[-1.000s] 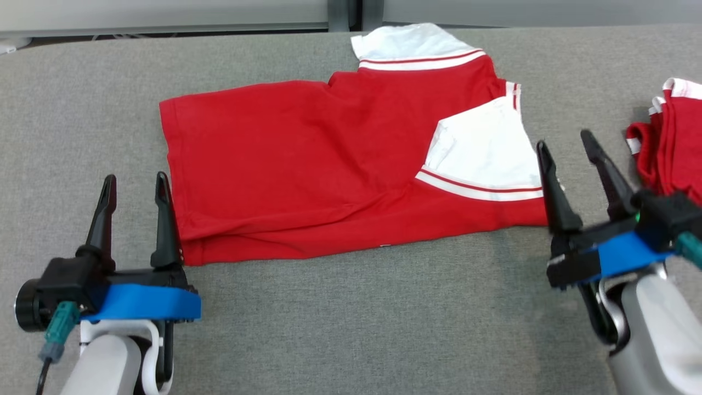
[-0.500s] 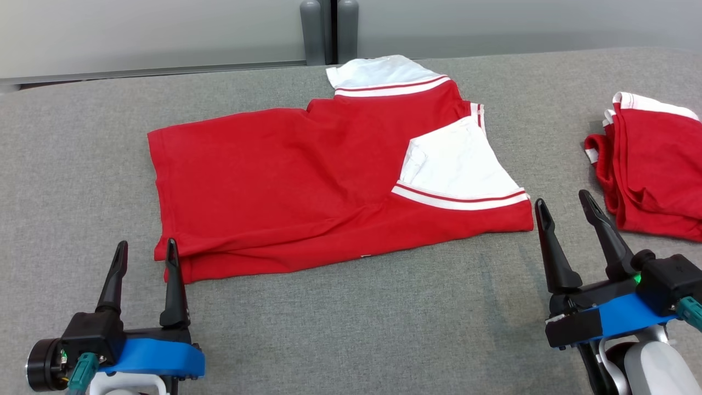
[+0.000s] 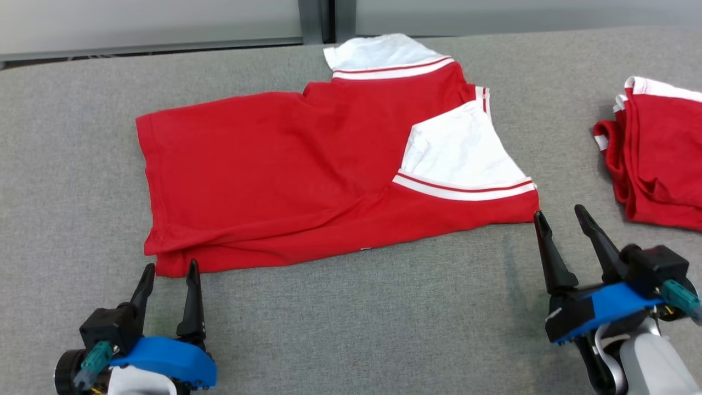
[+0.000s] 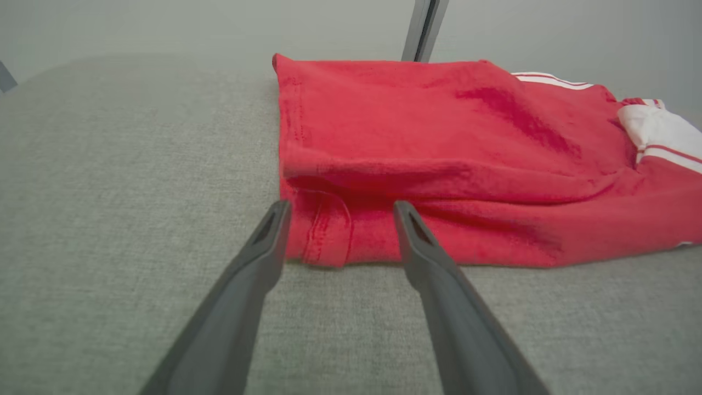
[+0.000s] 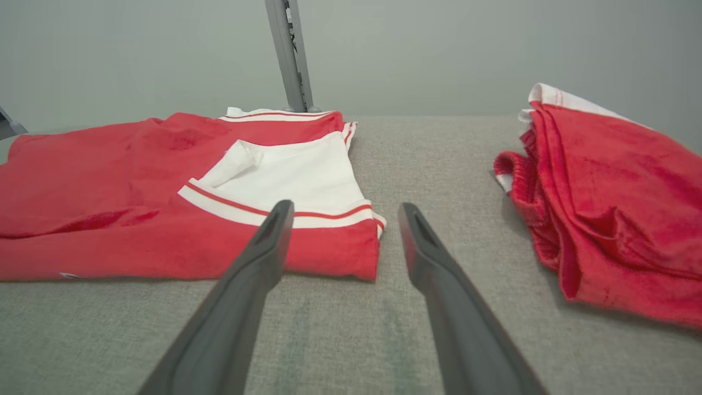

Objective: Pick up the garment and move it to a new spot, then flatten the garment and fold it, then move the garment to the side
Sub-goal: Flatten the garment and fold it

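Note:
The garment (image 3: 307, 164) is a red shirt with white, red-striped sleeves, lying folded lengthwise on the grey table. My left gripper (image 3: 170, 271) stands open just in front of its near left corner (image 4: 323, 236), fingertips level with the hem and nothing between them. My right gripper (image 3: 559, 215) is open too, just off the garment's near right corner (image 5: 351, 252), with its left fingertip beside that corner. Neither gripper holds cloth.
A second red garment (image 3: 658, 159), folded into a pile, lies at the table's right edge (image 5: 609, 208). A grey wall with a dark vertical post (image 3: 318, 19) runs behind the table. Bare grey cloth surface (image 3: 356, 329) spreads in front of the garment.
Both grippers have drawn back toward me, off the garment's sides to its near corners. The head camera has shifted, so the whole scene sits differently in view. The garment's shape is unchanged.

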Robot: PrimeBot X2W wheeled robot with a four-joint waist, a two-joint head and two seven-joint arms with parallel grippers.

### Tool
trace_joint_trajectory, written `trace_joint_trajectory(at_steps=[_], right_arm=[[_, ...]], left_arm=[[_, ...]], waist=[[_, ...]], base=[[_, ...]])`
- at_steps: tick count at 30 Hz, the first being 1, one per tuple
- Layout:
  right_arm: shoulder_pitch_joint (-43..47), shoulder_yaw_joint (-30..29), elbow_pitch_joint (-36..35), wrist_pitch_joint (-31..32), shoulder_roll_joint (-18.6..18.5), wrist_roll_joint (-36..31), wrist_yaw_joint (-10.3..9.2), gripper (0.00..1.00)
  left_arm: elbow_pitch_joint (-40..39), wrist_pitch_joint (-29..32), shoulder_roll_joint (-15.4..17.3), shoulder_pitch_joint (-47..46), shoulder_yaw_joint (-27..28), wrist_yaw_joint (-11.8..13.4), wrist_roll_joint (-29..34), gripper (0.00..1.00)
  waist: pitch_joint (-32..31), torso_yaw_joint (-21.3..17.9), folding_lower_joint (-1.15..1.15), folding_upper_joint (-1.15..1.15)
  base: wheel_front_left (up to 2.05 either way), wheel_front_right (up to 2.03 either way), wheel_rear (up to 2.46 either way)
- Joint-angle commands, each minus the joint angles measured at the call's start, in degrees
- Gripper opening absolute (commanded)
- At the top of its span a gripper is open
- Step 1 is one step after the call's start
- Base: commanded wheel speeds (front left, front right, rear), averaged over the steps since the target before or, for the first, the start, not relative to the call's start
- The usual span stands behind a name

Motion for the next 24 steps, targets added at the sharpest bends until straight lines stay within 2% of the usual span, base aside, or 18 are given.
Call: trace_joint_trajectory(at_steps=[1, 8, 14, 15, 16, 17, 18, 24], right_arm=[[-2.2, 0.0, 2.0, -0.2, -0.1, 0.9, 0.00, 1.00], [-9.4, 1.2, 13.1, -0.2, -0.5, 2.5, 0.00, 1.00], [-14.7, 3.0, 22.2, 2.4, -0.8, 4.7, -0.01, 1.00], [-15.3, 3.3, 23.2, 2.7, -0.7, 5.3, -0.01, 1.00], [-15.7, 3.8, 24.0, 3.0, -0.6, 6.0, -0.01, 1.00], [-16.0, 4.4, 24.4, 3.0, -0.7, 6.8, 0.00, 0.41], [-16.3, 4.9, 24.7, 2.7, -0.9, 7.7, 0.00, 0.00], [-15.7, 7.3, 22.2, 0.3, -3.0, 11.9, 0.00, 0.00]], left_arm=[[0.8, 0.1, 0.0, -1.7, 0.4, -0.7, -0.5, 1.00], [5.9, 3.1, -0.7, -6.1, 0.8, -4.3, -4.9, 1.00], [11.0, 10.3, -1.8, -8.4, 0.3, -8.1, -10.4, 1.00], [11.1, 11.2, -1.9, -8.4, 0.3, -8.7, -11.3, 0.95], [11.0, 11.7, -1.6, -8.5, 0.1, -9.1, -11.3, 0.47], [10.6, 11.9, -1.5, -8.4, 0.1, -9.4, -11.8, 0.00], [10.0, 11.7, -1.3, -8.2, 0.3, -9.4, -12.0, 0.00], [3.4, 10.6, 0.8, -6.1, 1.3, -7.9, -11.0, 0.00]], waist=[[0.8, 0.4, 0.00, 0.00], [2.9, 1.0, 0.00, 0.00], [3.9, 1.3, 0.00, 0.00], [3.9, 1.3, 0.00, 0.00], [4.0, 1.3, 0.00, 0.00], [4.0, 1.2, 0.00, 0.00], [4.1, 1.2, 0.00, 0.00], [3.5, 1.4, 0.00, 0.00]], base=[[0.00, 0.00, 0.00], [0.00, 0.00, 0.00], [0.00, 0.00, 0.00], [0.00, 0.00, 0.00], [0.00, 0.00, 0.00], [0.00, 0.00, 0.00], [0.00, 0.00, 0.00], [0.00, 0.00, 0.00]])
